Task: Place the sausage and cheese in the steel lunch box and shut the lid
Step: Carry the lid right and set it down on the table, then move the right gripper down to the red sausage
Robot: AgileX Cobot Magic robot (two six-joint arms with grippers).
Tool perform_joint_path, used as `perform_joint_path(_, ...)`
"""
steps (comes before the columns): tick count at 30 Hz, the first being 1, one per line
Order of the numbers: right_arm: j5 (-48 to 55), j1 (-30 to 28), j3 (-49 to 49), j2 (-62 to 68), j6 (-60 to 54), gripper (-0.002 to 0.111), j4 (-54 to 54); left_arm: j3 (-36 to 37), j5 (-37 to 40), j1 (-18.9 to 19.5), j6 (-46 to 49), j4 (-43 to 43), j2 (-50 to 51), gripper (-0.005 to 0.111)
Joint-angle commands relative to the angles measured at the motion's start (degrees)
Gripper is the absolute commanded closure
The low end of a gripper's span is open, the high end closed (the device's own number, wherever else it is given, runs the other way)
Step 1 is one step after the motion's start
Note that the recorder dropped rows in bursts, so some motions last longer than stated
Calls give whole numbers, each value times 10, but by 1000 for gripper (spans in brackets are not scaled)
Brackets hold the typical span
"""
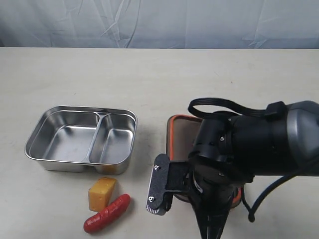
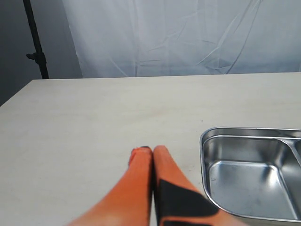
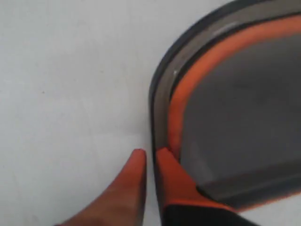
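The sausage (image 1: 107,214) lies slantwise on the table (image 1: 149,74), its ends toward 2 and 8 o'clock, with the cheese (image 1: 101,193) just beside it at 11 o'clock. The steel lunch box (image 1: 65,166) stands at 12 o'clock of the cheese, both compartments showing bare steel, the small one at its 3 o'clock end. The lid (image 1: 180,138) rests seal-side up at 3 o'clock of the box, apart from it and largely hidden by the right arm (image 1: 259,144). The right gripper (image 3: 149,154) has its fingertips almost together at the lid's rim; whether they pinch it cannot be told. The left gripper (image 2: 151,149), fingers pressed together, hangs over the table beside the box.
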Motion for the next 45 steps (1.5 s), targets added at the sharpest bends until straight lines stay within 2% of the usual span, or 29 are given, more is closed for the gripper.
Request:
perform_joint_path(1,-31,1,2,3,4,72,14,3,2,4,0,0,-3,107)
perform_joint_path(3,-43,1,2,3,4,61,13,3,2,4,0,0,-3,107)
perform_joint_path(4,-45,1,2,3,4,60,13,3,2,4,0,0,-3,107)
perform_joint_path(13,-83,1,-46,-38,20,62,97,3,2,4,0,0,-3,107)
perform_joint_path(16,-98,0,-80,-50,56,62,152,3,2,4,0,0,-3,107)
perform_joint_path(20,-95,0,-112,-46,51,62,234,3,2,4,0,0,-3,107)
perform_joint_path(25,-94,0,-129,-32,-8,62,313,3,2,4,0,0,-3,107)
perform_joint_path(30,-112,1,-142,-9,25,62,422,3,2,4,0,0,-3,107)
perform_joint_path(38,-129,1,-142,46,27,62,440,3,2,4,0,0,-3,107)
perform_joint_path(40,-114,1,-142,48,-14,62,435,3,2,4,0,0,-3,107)
perform_joint_path(43,-93,1,-142,48,-177,62,422,3,2,4,0,0,-3,107)
perform_joint_path(45,-87,1,-142,50,-208,58,377,3,2,4,0,0,-3,107)
